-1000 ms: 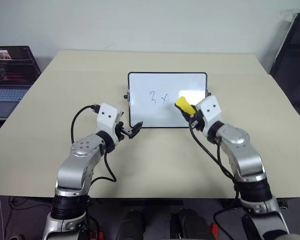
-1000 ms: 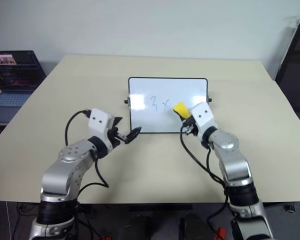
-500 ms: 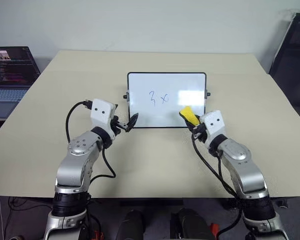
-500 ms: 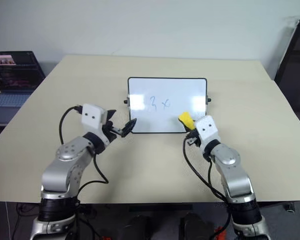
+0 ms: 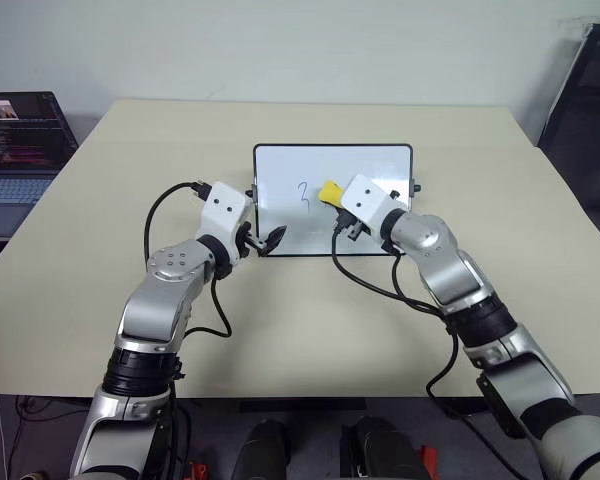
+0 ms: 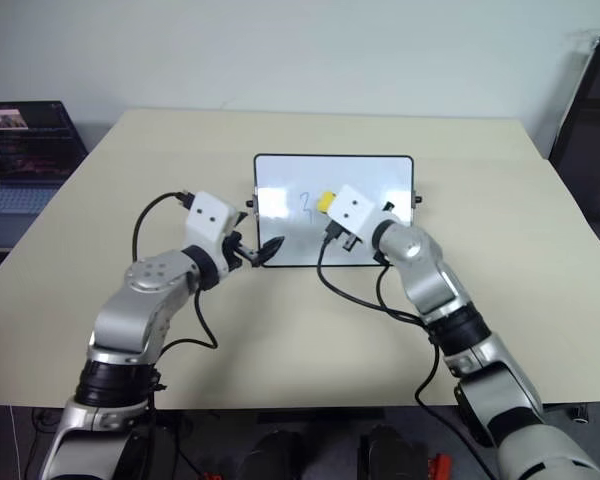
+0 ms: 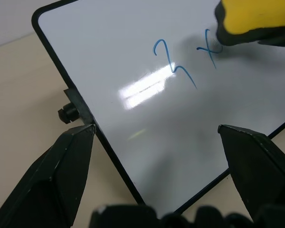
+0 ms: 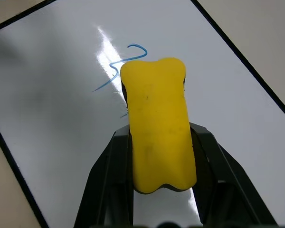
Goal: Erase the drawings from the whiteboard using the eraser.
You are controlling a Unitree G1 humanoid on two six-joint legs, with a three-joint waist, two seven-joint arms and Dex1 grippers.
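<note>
The whiteboard (image 5: pixel 280 170) stands propped up in the middle of the table, black-framed, with a knob (image 7: pixel 67 113) on its left side. Of the drawings, a blue "3" (image 5: pixel 304 191) shows in full, while the "x" (image 7: pixel 210 47) is partly behind the eraser. The yellow eraser (image 8: pixel 156 123) is held just off the board, dark side toward it, just right of the "3", and my right gripper (image 5: pixel 336 197) is shut on it. My left gripper (image 7: pixel 155 129) is open at the board's near left corner, one finger outside the frame and the other over the near edge.
The beige table (image 5: pixel 280 320) has bare room around the board. An open laptop (image 5: pixel 15 140) sits off the table's left side. A dark chair (image 5: pixel 590 110) stands at the far right. Black cables hang from both wrists.
My right gripper has carried the eraser from the board's near right corner leftward and farther up, to in front of the "x". The left gripper has edged forward to the board's corner.
</note>
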